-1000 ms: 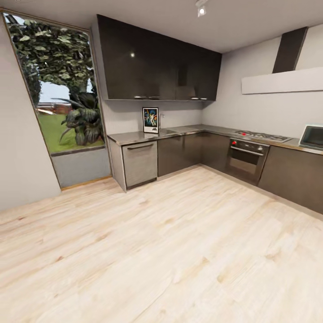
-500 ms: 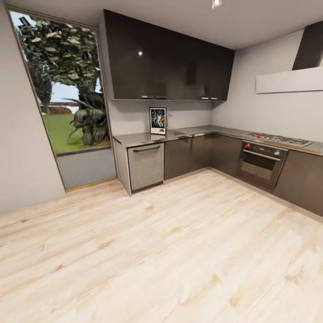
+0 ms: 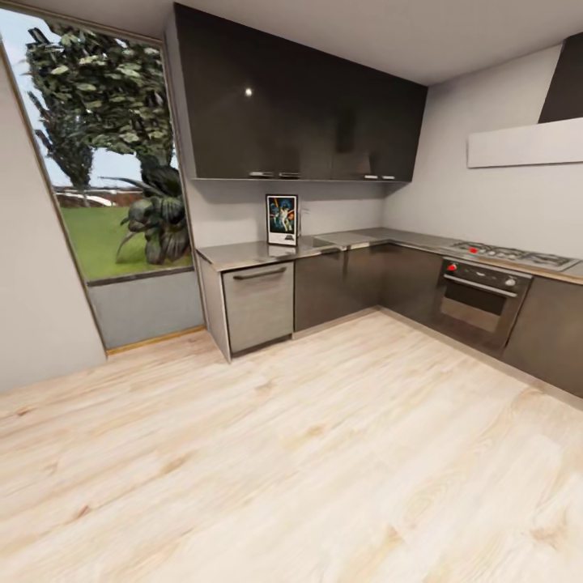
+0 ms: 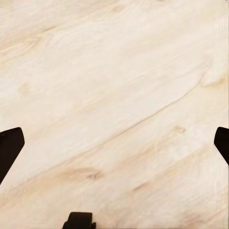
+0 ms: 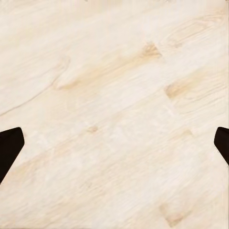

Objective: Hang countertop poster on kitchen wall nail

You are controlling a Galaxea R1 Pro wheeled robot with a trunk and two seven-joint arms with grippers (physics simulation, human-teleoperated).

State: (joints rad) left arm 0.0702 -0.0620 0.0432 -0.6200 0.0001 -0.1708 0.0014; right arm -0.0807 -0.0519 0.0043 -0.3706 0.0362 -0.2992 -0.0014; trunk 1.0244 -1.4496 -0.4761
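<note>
Poster point(image 3: 282, 219) upright on bench point(image 3: 243, 254), not yet picked up.
My left claw point(image 4: 114, 143) and right claw point(image 5: 114, 143) hang apart over floor point(image 3: 324, 453), empty.

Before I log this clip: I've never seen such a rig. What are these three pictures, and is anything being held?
This is a simulated wheeled robot with two arms, each ending in a gripper. The wide picture comes from its head camera and looks across a wooden floor into a kitchen. The poster stands upright on the countertop against the wall, beneath the dark upper cabinets. A gas hob sits on the counter's right-hand run, above an oven.

The other two pictures come from cameras on the wrists, looking along the fingers. The left gripper and right gripper each show dark fingertips at the picture edges, wide apart, with bare floor between them. So both are open and nothing is held. The robot is some way from the counter.
</note>
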